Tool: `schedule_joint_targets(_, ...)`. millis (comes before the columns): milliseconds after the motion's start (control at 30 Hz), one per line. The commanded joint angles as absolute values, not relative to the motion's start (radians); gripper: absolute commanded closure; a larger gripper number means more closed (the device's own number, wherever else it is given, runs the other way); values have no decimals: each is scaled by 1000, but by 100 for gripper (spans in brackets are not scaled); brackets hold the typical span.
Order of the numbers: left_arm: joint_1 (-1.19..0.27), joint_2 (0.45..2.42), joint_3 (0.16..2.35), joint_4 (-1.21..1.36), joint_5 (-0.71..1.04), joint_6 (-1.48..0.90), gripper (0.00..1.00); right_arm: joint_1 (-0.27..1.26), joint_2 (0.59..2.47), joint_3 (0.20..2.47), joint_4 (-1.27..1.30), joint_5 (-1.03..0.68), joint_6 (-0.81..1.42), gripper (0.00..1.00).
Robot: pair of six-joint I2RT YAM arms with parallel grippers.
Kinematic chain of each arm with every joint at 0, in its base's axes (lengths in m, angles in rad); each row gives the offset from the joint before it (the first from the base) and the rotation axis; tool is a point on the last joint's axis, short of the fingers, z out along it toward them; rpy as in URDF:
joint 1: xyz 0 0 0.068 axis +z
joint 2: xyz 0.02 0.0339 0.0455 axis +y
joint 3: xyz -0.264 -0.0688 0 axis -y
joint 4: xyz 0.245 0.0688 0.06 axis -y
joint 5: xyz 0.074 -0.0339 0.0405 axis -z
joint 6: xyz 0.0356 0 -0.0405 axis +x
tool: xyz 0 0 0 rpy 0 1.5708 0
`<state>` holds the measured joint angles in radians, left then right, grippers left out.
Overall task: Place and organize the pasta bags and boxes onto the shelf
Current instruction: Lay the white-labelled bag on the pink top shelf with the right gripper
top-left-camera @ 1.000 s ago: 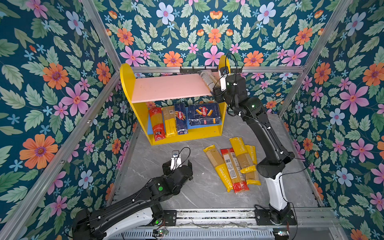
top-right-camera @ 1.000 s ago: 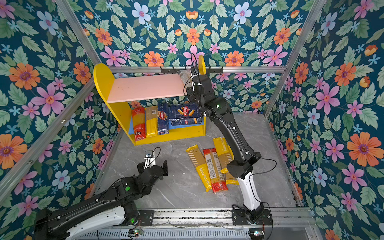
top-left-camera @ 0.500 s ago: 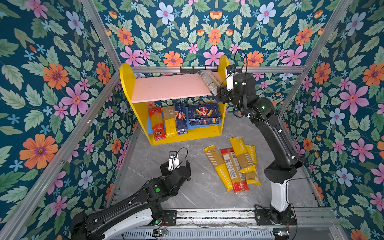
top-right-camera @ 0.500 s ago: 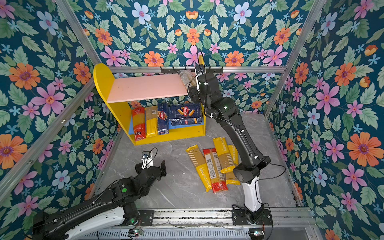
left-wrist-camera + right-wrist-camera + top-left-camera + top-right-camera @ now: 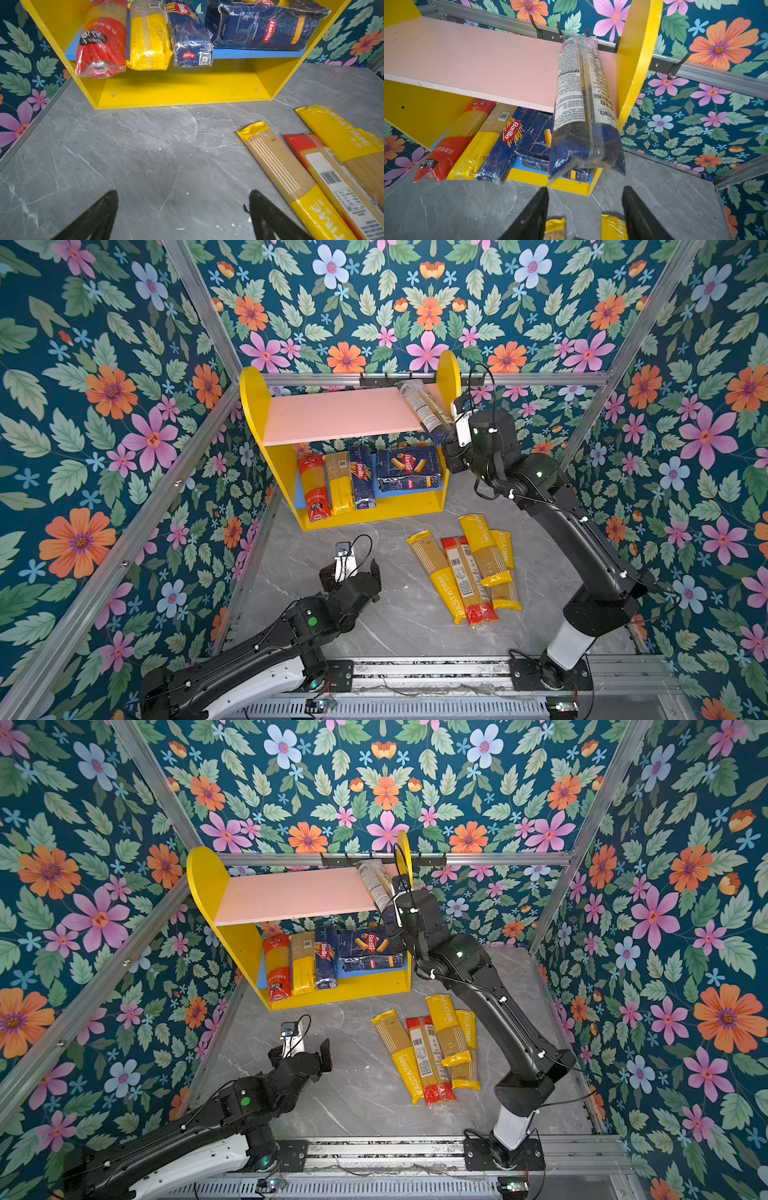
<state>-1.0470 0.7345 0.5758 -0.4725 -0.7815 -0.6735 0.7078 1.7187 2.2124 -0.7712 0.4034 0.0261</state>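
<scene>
Tabletop [image 5: 395, 626]: shelf [image 5: 253, 406], four bags [image 5: 469, 572]. Pink board [image 5: 332, 418]: clear bag [image 5: 422, 404]. Blue board [image 5: 259, 53]: two bags [image 5: 316, 485], boxes [image 5: 409, 468].

The clear bag [image 5: 581, 99] lies on the pink upper board [image 5: 477, 60] of the shelf [image 5: 639, 62], just beside the yellow round-topped side, its blue end overhanging the board's front edge; the right hand [image 5: 585, 188] sits just short of that end, its black fingers [image 5: 533, 214] apart and gripping nothing; on the blue lower board [image 5: 527, 163] lie side by side a red-and-clear bag [image 5: 452, 145], a yellow bag [image 5: 479, 149], the narrow Barilla box [image 5: 506, 145] and the wide Barilla box [image 5: 535, 141]; two yellow bag ends [image 5: 555, 226] show on the grey counter [image 5: 467, 207] between the fingers.
</scene>
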Motion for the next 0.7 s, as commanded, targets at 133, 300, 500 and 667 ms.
schedule_joint_targets(133, -1047, 761, 593, -466, -775, -670, 0, 709, 1715, 2195, -744, 411, 48, 44)
schedule_joint_targets(300, -1046, 769, 598, -465, -779, -667, 0, 710, 1736, 2199, -747, 431, 44, 44)
schedule_joint_targets(500, -1047, 771, 598, -471, -791, -662, 0, 705, 1772, 2219, -743, 431, 41, 44)
schedule_joint_targets(667, -1047, 782, 601, -471, -801, -658, 0, 696, 1838, 2314, -773, 417, 30, 44)
